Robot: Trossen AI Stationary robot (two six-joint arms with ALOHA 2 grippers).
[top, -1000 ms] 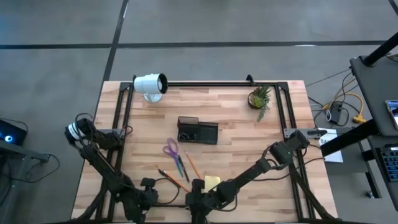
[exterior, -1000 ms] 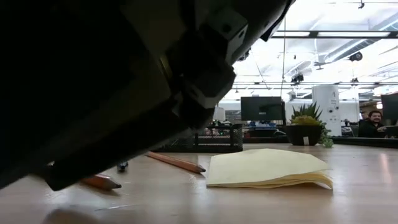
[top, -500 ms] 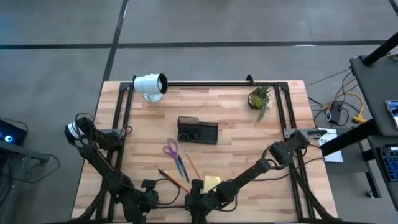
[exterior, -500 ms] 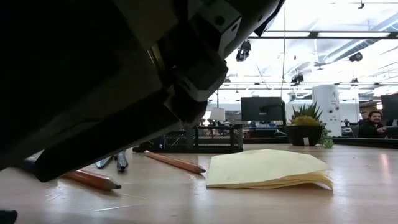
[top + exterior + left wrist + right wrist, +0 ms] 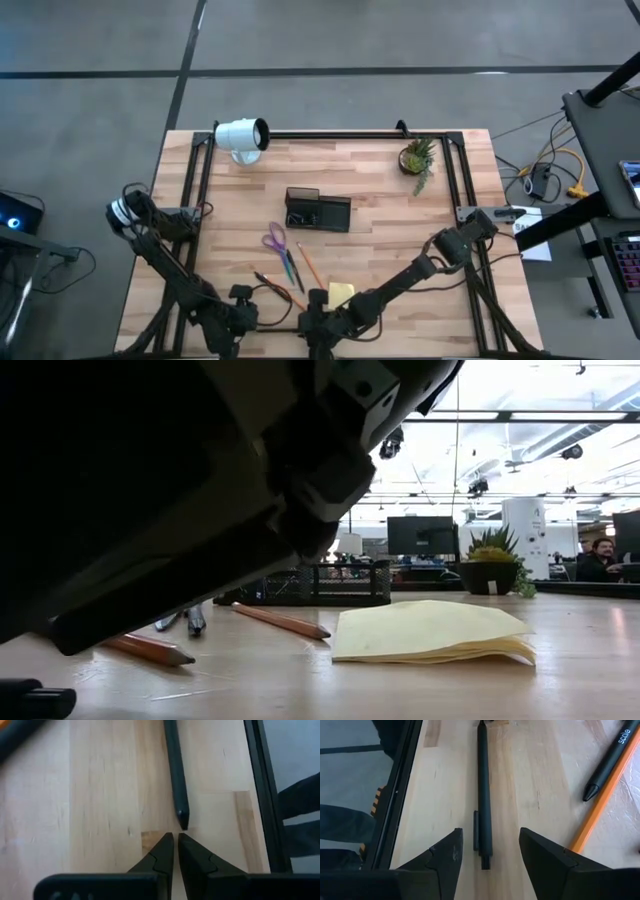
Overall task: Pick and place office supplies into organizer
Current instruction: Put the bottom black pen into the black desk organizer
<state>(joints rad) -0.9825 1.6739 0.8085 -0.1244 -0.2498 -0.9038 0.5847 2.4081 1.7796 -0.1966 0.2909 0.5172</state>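
a large dark arm (image 5: 170, 490) fills the upper left, too close to make out more than blocky housings; which arm it is cannot be told from here. below it on the table (image 5: 400, 685) lies an orange pencil (image 5: 150, 649), tip pointing right. a second orange pencil (image 5: 282, 622) lies farther back, angled toward the yellow pad (image 5: 430, 630), whose sheets curl up slightly at the right edge. dark pen tips (image 5: 192, 620) show between the pencils. the black mesh organizer (image 5: 320, 584) stands behind, and a potted plant (image 5: 492, 565) to its right. a person (image 5: 600, 560) sits in the room at far right.
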